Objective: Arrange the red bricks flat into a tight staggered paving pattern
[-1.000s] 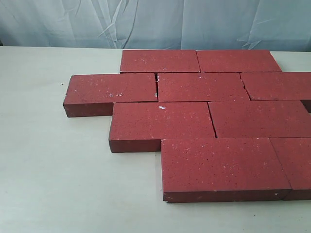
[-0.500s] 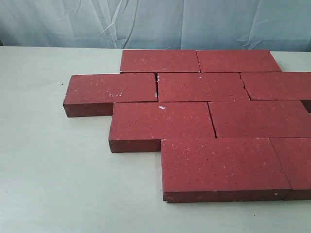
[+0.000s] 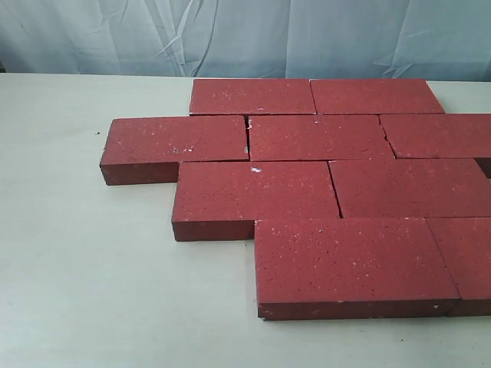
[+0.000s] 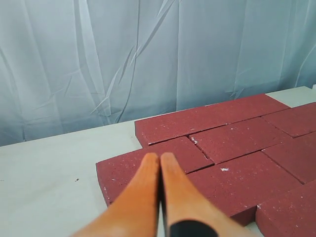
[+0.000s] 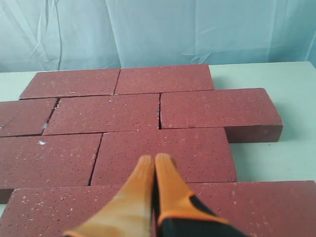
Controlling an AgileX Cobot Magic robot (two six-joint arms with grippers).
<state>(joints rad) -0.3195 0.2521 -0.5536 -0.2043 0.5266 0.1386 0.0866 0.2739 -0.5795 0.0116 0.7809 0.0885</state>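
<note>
The red bricks (image 3: 307,184) lie flat in 4 staggered rows on the right of the table (image 3: 77,268), and with the left gripper (image 4: 159,157) and right gripper (image 5: 154,159) both pinched closed and empty, any last nudge should push edge-on to shut the slight gaps.
</note>
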